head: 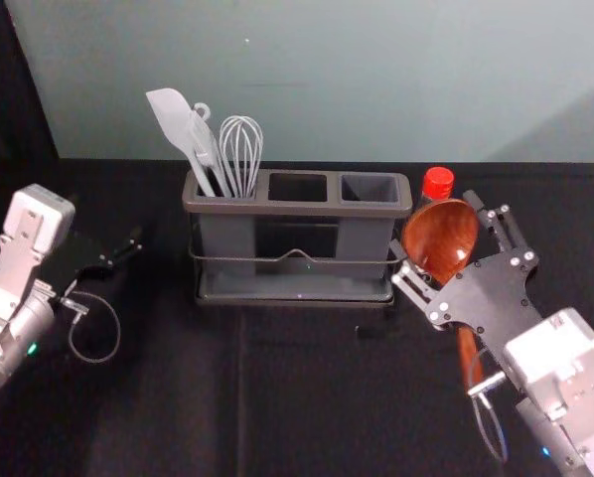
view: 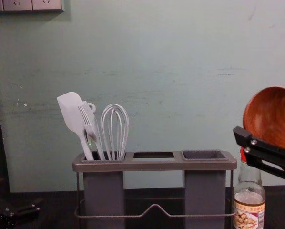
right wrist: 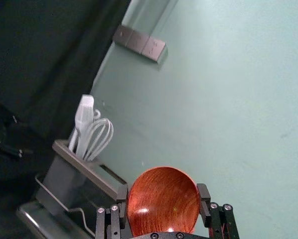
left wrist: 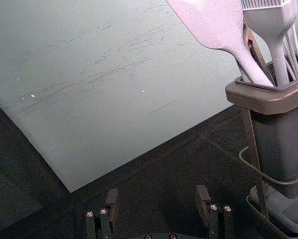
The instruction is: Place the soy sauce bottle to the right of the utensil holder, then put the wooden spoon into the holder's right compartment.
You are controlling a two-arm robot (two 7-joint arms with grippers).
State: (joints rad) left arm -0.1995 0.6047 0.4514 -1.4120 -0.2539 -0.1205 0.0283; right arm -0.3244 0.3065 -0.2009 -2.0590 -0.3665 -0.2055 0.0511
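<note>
At the near side, the handle (head: 467, 356) of the spoon (head: 442, 238) points down toward the worktop (head: 178, 397), and the bowl (right wrist: 164, 204) is on top. The right end effector (right wrist: 162, 189) has its fingers at the two sides of the bowl and, as I judge, grips it there. The spoon is raised in the air, to the right of the holder (head: 297, 209). The left end effector (left wrist: 157, 196) waits idle at the left of the holder, with its fingers apart and nothing between them.

A little farther, the holder stands upright on the worktop. Its left compartment (view: 103, 193) carries the spatula (view: 72, 110), the brush (view: 88, 121) and the whisk (view: 115, 129). The right compartment (view: 204, 195) has nothing standing out of it. The bottle (view: 249, 200) stands upright just beside the holder, on its right side, so the first part of the task looks done (whether the two touch, I cannot tell).

Therefore the step in hand is the second one: to bring the spoon into the right compartment. For the next move, the right arm should carry the spoon to the left, high enough that the handle passes over the rim, then put the handle above the opening and go down slowly. It needs care, because the handle could knock the bottle or catch on the rim. Only when the handle is well inside should the fingers let go.
</note>
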